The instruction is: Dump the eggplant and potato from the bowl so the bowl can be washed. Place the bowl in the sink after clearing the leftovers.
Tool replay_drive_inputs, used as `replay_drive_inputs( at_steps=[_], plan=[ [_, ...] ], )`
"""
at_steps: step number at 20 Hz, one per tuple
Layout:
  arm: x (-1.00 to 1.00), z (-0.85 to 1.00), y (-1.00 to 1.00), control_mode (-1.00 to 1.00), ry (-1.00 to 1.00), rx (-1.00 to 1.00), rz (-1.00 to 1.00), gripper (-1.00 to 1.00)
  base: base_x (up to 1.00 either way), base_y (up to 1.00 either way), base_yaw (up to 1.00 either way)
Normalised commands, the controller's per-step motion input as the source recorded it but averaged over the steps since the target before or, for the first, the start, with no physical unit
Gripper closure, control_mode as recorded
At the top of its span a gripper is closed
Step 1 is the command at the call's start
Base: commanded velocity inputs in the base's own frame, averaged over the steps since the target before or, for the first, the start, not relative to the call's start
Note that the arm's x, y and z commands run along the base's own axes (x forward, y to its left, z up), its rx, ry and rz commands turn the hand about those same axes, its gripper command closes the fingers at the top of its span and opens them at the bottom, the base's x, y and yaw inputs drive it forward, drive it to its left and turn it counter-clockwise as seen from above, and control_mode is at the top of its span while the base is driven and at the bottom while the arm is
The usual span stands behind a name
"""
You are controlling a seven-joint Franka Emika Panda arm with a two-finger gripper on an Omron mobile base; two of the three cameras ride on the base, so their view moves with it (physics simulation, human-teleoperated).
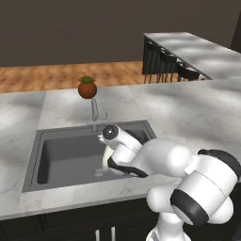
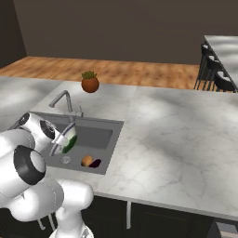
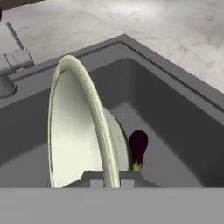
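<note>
Left base view: white arm reaches down into the large dark grey rectangular sink [image 1: 61,155], wrist hiding most of the wide cream-white round bowl with pale-green rim [image 1: 107,158]; just a pale sliver shows at the hand, near the round drain. Slim silver faucet [image 1: 94,111] stands past the hand, round terracotta pot with green plant [image 1: 87,88] further back on the grey marble counter [image 1: 188,113].

Right base view: bowl [image 2: 65,141] tipped on edge over the basin [image 2: 100,135], at the hand. Shown here, not from the left: small brown-orange oval potato [image 2: 86,161] and small dark purple eggplant [image 2: 95,163] lying side by side on the sink floor, below and just beyond the bowl, out of it.

Hand view: gripper [image 3: 112,181] clamped shut on the bowl's rim [image 3: 76,127], bowl standing almost vertical directly ahead of the fingertips, inside empty. Eggplant [image 3: 138,146] peeks out just behind the bowl's right edge, yellowish-green stem end down; potato hidden.
</note>
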Motion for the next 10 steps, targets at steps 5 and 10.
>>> replay_drive_inputs(
  at_steps=[5, 10],
  plan=[
    [0.00, 0.00, 0.55, -1.00, 0.26, 0.01, 0.13, 1.00, 0.00, 0.00, 0.00],
    [-0.02, -0.01, 0.07, -1.00, 0.19, 0.13, 0.17, 1.00, 0.00, 0.00, 0.00]
  ],
)
